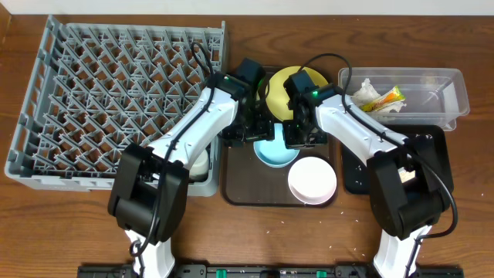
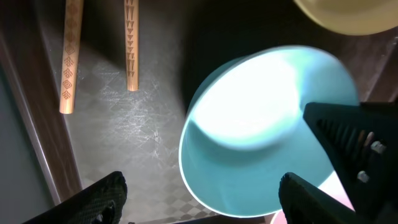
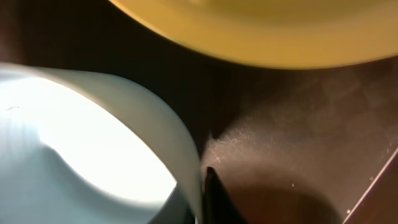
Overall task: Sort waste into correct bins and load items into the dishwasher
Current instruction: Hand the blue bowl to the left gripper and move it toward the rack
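Observation:
My right gripper [image 1: 296, 137] is shut on the rim of the light blue bowl [image 1: 275, 150], which sits tilted over the brown tray [image 1: 239, 185]. In the right wrist view the rim [image 3: 186, 162] runs between the fingers [image 3: 202, 186]. My left gripper [image 1: 247, 131] is open and empty just left of the bowl [image 2: 261, 124], with its fingers [image 2: 205, 205] spread wide. The chopsticks [image 2: 68, 56] lie on the tray. The yellow plate [image 1: 282, 81] is behind the bowl and the white bowl [image 1: 312, 180] is in front. The dish rack [image 1: 93, 93] is at the left.
The clear tub [image 1: 451, 96] at the back right holds the yellow-orange wrapper [image 1: 388, 98] and the white tissue [image 1: 367, 91]. The black tray [image 1: 436, 154] lies in front of it. A white cup [image 1: 204, 162] stands by the rack's near corner. Loose rice grains [image 1: 293, 220] dot the black tray.

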